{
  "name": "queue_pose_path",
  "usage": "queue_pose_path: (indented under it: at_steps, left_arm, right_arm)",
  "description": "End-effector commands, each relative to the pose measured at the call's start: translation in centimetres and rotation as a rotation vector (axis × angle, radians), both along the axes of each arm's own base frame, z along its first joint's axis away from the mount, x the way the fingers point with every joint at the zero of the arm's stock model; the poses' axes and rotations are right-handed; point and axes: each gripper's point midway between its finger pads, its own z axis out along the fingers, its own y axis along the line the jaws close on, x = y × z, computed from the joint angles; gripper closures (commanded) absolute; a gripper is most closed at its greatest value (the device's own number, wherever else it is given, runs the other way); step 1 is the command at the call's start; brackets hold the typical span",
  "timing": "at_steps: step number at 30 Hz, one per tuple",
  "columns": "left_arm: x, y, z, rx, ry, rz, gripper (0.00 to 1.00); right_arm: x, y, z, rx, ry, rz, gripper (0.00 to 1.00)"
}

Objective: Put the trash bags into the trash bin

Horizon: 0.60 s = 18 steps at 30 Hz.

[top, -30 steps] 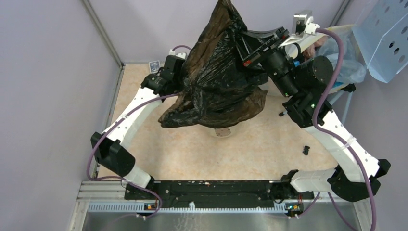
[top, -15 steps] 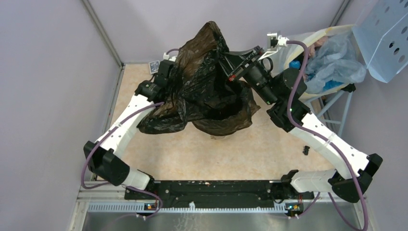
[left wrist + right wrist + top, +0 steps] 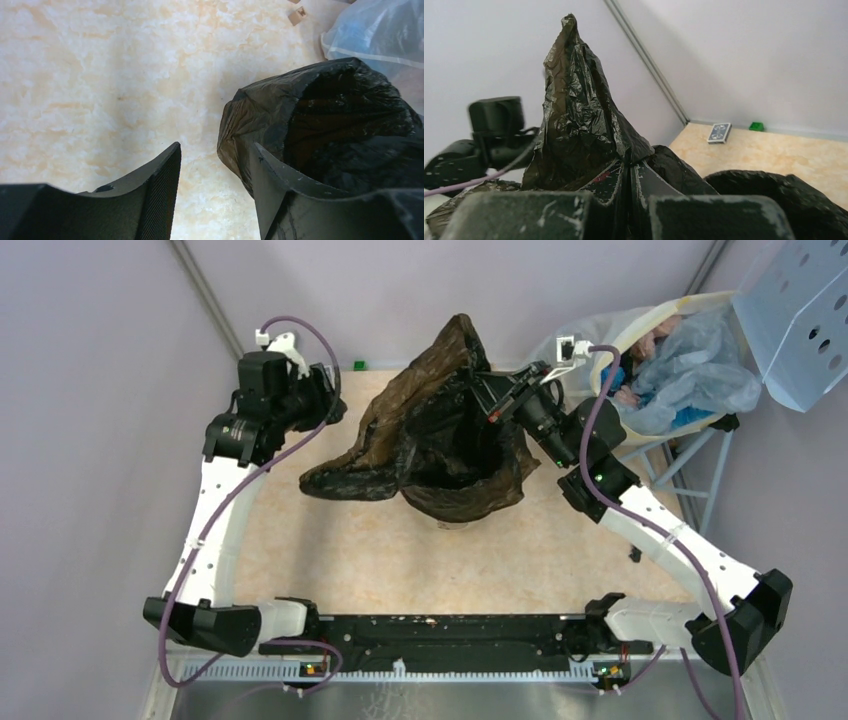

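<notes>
Bag (image 3: 440, 440) glossy blk, brownish where thin. Table (image 3: 380, 550) beige, marbled. Panel (image 3: 800, 320) lt blue w/ holes. Sack (image 3: 655, 312) whitish-yellow. Cables (image 3: 300, 319) purple.

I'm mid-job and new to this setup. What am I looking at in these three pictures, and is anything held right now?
These are two robot arms bolted at the near edge of a table. The wide picture looks down from above and behind them; the other two come from a camera on each wrist. The right claw is shut on a black trash bag, pinching a peak of it up while the rest hangs open above the table. The trash bin is not clearly visible; it may sit under the bag. The left claw is open and empty, beside the bag. Past the far right corner are a translucent sack and a blue perforated panel.
</notes>
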Motion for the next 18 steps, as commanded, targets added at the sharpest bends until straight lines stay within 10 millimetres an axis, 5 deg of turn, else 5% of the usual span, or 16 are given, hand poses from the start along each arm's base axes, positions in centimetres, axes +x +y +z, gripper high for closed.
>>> queue_pose_path:
  at_steps: [1,6,14,18]
  left_arm:
    - [-0.7,-0.5,4.6,0.003,-0.135,-0.108,0.37]
    - [-1.5,-2.4,8.1,-0.013,-0.306,-0.254,0.14]
    - [-2.3,-6.6,10.1,-0.141,-0.4,-0.499,0.08]
    - [-2.4,-7.0,10.2,-0.124,-0.479,-0.545,0.03]
  right_arm:
    - [-0.4,-1.2,0.5,0.04,-0.031,0.022,1.0]
    - [0.1,-1.1,-0.1,0.003,-0.033,0.03,1.0]
    - [-0.7,0.2,0.1,-0.041,-0.105,0.128,1.0]
    - [-0.8,0.4,0.0,-0.052,-0.114,0.152,1.0]
